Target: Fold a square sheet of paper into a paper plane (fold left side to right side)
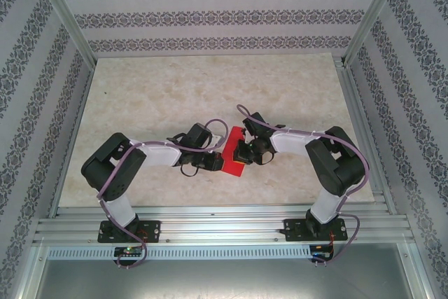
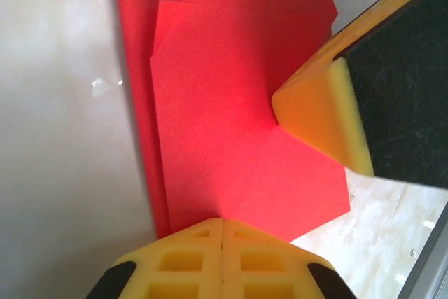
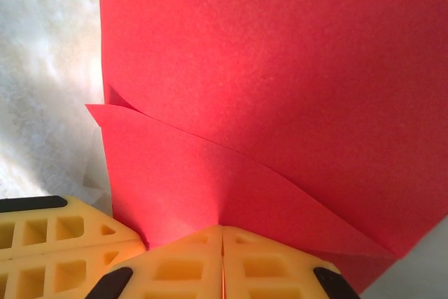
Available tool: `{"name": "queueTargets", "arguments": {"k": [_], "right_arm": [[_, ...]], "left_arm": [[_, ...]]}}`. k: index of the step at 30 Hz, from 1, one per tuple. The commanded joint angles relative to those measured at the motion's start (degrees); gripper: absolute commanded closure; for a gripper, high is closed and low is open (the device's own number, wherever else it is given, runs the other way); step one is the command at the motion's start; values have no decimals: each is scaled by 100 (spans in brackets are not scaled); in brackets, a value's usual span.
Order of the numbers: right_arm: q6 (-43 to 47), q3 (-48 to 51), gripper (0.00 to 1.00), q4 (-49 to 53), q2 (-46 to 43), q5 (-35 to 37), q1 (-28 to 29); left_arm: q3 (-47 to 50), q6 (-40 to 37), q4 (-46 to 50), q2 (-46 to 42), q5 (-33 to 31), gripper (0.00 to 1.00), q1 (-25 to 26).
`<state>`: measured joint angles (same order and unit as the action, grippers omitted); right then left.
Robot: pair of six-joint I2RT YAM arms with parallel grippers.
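The square sheet of paper [image 1: 234,167] is bright red and lies folded in layers on the table between my two grippers. In the left wrist view the sheet [image 2: 224,103] shows one flat layer offset over another. My left gripper [image 2: 222,223] is shut, its tips resting on the paper's near edge. My right gripper [image 3: 222,229] is shut on a raised flap of the sheet [image 3: 280,68], red showing in the seam between its fingers. From above, the left gripper [image 1: 221,162] and right gripper [image 1: 242,153] nearly meet over the paper.
The marble-patterned table [image 1: 175,89] stretches open behind and to both sides of the paper. Patterned walls and metal frame posts [image 1: 66,15] enclose it. The right gripper's yellow finger [image 2: 315,113] crosses the left wrist view, and the left gripper's fingers [image 3: 49,243] sit beside the right jaws.
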<state>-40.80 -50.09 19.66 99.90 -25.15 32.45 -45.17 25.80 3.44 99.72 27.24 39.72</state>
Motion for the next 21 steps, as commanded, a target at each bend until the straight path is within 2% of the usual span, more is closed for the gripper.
{"name": "queueTargets", "arguments": {"k": [1, 9, 14, 21], "right_arm": [[61, 96, 92, 555, 298, 783, -221], [107, 43, 92, 536, 276, 720, -239], [94, 16, 92, 522, 250, 670, -206], [63, -1, 92, 475, 201, 625, -160]], "left_arm": [[436, -159, 1138, -28, -437, 93, -122], [823, -174, 1371, -444, -584, 93, -295], [730, -176, 1485, -717, -513, 94, -444], [199, 221, 794, -1031, 411, 93, -426]]}}
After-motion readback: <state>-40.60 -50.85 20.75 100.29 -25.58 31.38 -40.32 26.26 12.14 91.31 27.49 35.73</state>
